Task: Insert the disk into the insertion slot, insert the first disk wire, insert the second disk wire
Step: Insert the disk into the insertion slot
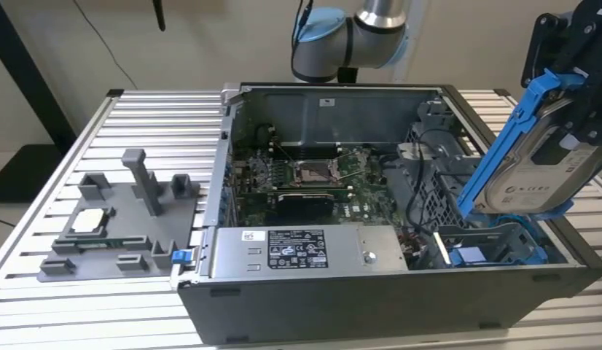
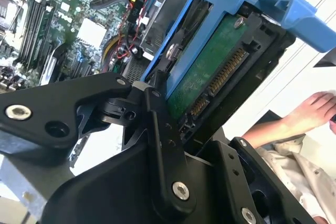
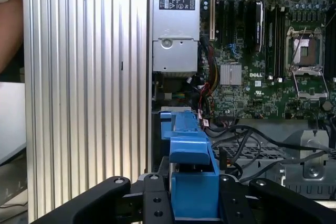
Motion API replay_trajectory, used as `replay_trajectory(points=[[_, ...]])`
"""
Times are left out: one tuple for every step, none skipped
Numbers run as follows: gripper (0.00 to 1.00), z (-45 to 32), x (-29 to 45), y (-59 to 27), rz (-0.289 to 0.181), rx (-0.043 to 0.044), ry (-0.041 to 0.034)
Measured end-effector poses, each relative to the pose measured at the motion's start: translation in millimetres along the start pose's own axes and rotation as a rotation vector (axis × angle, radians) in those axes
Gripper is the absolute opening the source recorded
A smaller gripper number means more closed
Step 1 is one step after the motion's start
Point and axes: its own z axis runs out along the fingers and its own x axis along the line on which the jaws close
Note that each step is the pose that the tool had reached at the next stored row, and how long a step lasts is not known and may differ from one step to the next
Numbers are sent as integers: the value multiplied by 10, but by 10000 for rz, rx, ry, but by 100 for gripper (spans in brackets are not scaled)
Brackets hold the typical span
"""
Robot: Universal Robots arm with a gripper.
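Exterior view: end effector [image 1: 571, 135] clamped on the disk [image 1: 530, 182].

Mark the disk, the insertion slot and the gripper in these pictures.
disk [image 1: 530, 175]: exterior view, on its white label.
insertion slot [image 1: 484, 236]: exterior view, on the grey cage wall.
gripper [image 3: 194, 199]: first wrist view, midway between its fingertips, shut on the disk's blue frame.

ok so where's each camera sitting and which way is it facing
Exterior view: off the arm, looking down on the computer case; arm and gripper show.
First wrist view: at the wrist, down past the disk onto the motherboard; fingers show.
Second wrist view: at the wrist, along the fingers clamping the disk.
All share the disk.
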Motion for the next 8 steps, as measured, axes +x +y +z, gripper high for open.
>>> replay_trajectory(points=[[0,0,0,0,0,0,0],[0,0,0,0,0,0,0],[0,1,0,0,0,0,0],[0,3,0,0,0,0,-1],[0,6,0,0,0,0,-3],[0,8,0,0,0,0,-2],[0,14,0,-1,0,0,-2],[0,19,0,-1,0,0,-2]])
